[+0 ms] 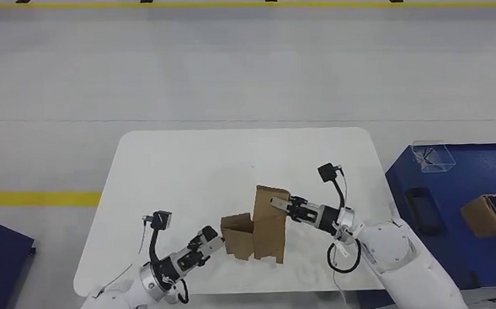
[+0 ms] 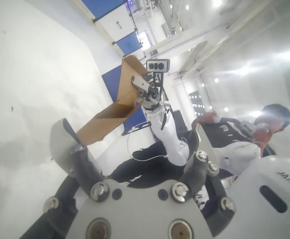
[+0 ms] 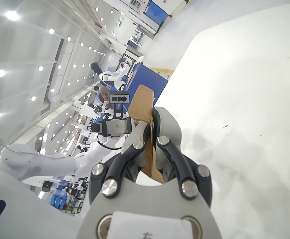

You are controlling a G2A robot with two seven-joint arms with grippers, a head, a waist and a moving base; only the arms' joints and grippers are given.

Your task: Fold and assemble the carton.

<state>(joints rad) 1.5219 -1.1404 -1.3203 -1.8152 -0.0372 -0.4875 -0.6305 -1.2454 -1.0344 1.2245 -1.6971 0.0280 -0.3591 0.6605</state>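
**Top view:** you see the carton (image 1: pixel 260 225) held up half-erected above the robot-side edge of the worktop (image 1: pixel 190 174), between both arms.
**Left wrist view:** the left gripper (image 2: pixel 129 127) is released, spread wide just beside the carton's low end.
**Right wrist view:** the right gripper (image 3: pixel 150 122) is clenched on the carton's tall panel.

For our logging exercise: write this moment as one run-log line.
carton: partly folded, held above table | right gripper: shut on carton's upper edge | left gripper: open, beside carton's low end
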